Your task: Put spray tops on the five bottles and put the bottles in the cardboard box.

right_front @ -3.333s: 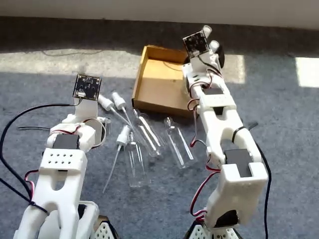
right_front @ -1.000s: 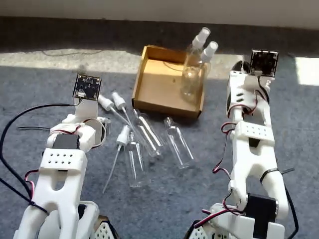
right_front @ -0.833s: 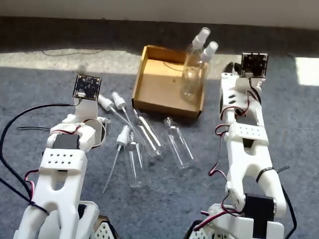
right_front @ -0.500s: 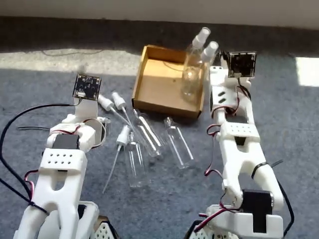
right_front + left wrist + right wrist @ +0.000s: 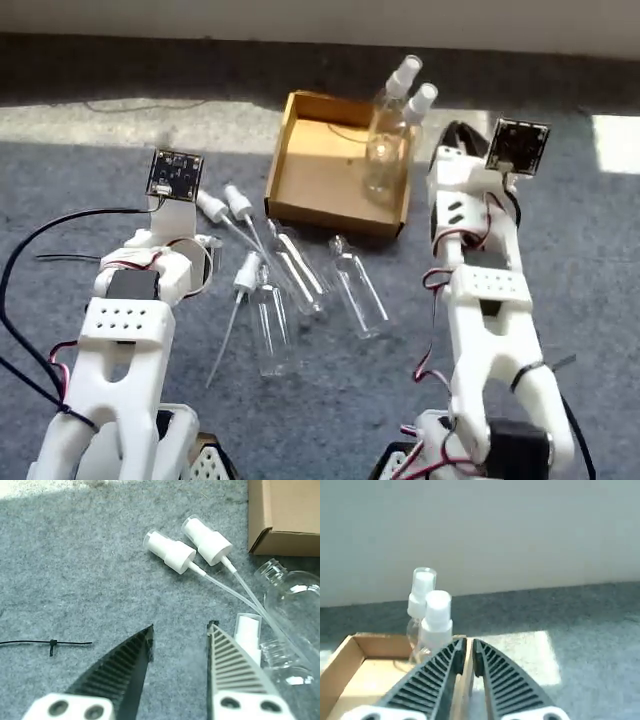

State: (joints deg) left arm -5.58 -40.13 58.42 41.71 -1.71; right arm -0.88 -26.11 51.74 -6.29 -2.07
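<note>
- Bottles first: two of the five are done. The capped bottles (image 5: 384, 150) stand upright together inside the cardboard box (image 5: 318, 170), at its right side.
- Three bare bottles (image 5: 358, 285) lie on their sides on the grey worktop (image 5: 120, 170), just off the near wall of the box and close to one another. None has a top.
- Three loose spray tops (image 5: 240, 202) lie off the box's left near corner with their dip tubes trailing. Two are side by side; the third is a little farther from the box, beside the neck of one bare bottle.
- Count: five bottles, five spray tops (two fitted, three loose) and one box.
- By my judgement, that is two-fifths of the job. Three cappings and three placements are left, and the box has floor to spare.
- My left hand (image 5: 181, 626) is part open and holds nothing. It sits low over the worktop to the left of the box, with the loose tops just ahead of its fingers.
- My right hand (image 5: 469, 641) is closed to a thin slit and also empty. It sits by the box's right wall, near the capped pair.
</note>
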